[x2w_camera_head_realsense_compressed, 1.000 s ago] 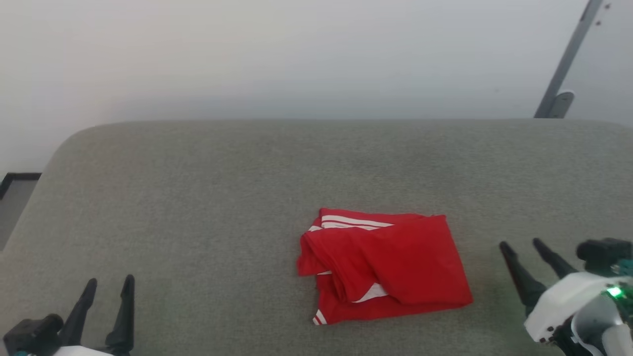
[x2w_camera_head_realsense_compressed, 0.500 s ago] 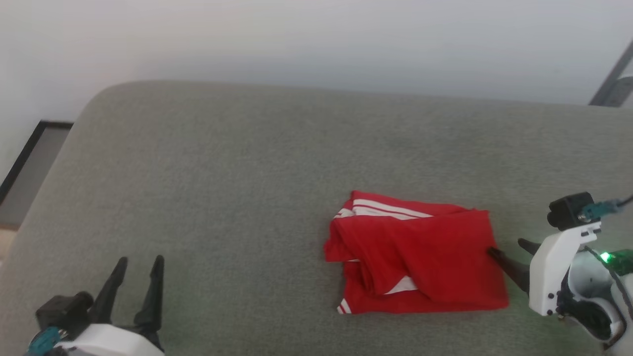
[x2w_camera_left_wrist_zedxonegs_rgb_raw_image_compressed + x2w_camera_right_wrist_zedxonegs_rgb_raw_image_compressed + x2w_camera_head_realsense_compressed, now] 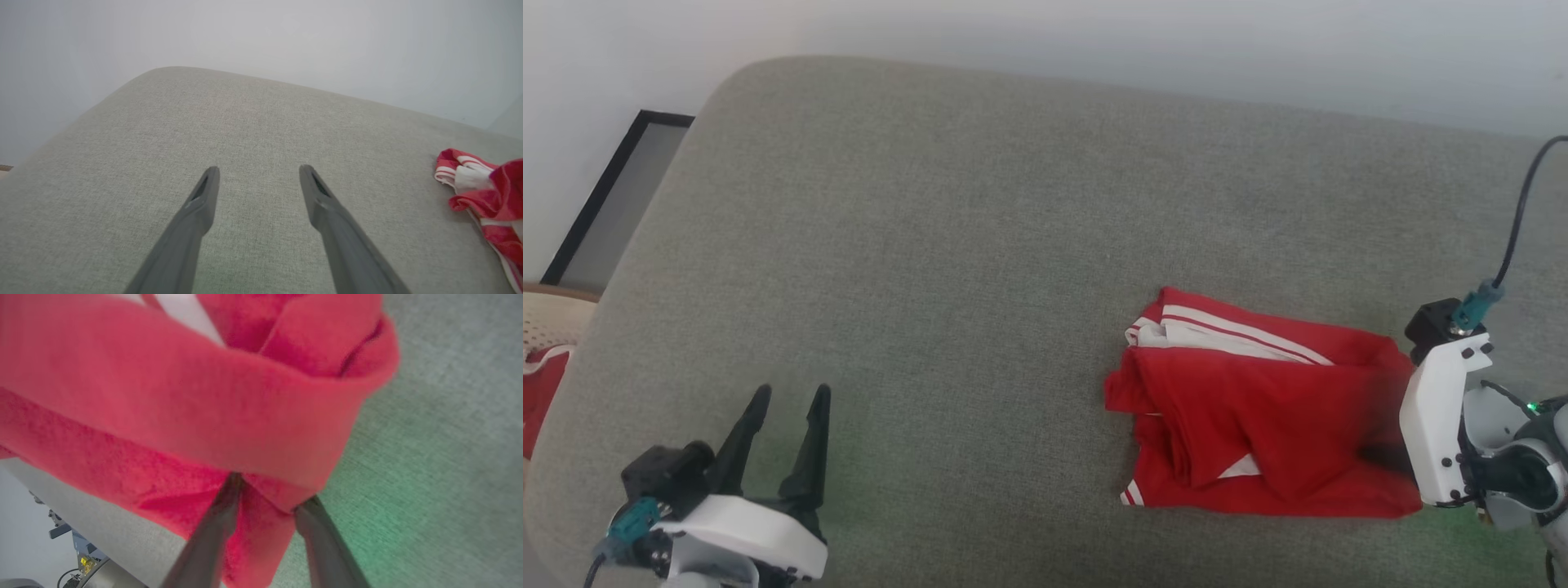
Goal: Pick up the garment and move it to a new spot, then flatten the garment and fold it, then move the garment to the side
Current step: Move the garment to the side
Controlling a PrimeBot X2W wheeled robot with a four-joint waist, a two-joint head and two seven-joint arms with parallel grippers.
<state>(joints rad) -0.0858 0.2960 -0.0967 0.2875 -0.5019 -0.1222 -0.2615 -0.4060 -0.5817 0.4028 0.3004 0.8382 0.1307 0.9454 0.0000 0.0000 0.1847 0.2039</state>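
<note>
The garment (image 3: 1258, 416) is a loosely folded red shirt with white-striped trim, lying on the grey cushion (image 3: 931, 245) right of centre. Its right edge is bunched up against my right wrist housing (image 3: 1437, 425). In the right wrist view my right gripper (image 3: 267, 490) has its two fingers pushed into the red garment (image 3: 204, 396), with a fold of cloth pinched between them and the tips hidden. My left gripper (image 3: 792, 400) stands open over bare cushion at the lower left, well away from the shirt. In the left wrist view the left gripper (image 3: 257, 171) holds nothing, and the garment (image 3: 490, 196) shows at the right edge.
The cushion's rounded far edge meets a pale wall. Past its left end stand a dark-framed panel (image 3: 613, 204) and a pale basket (image 3: 547, 335) with red cloth in it. A dark cable (image 3: 1515, 220) rises from my right wrist.
The camera has tilted down and shifted. My right gripper has moved in from the right onto the garment's right edge and closed on it, bunching the cloth. The left gripper stays open.
</note>
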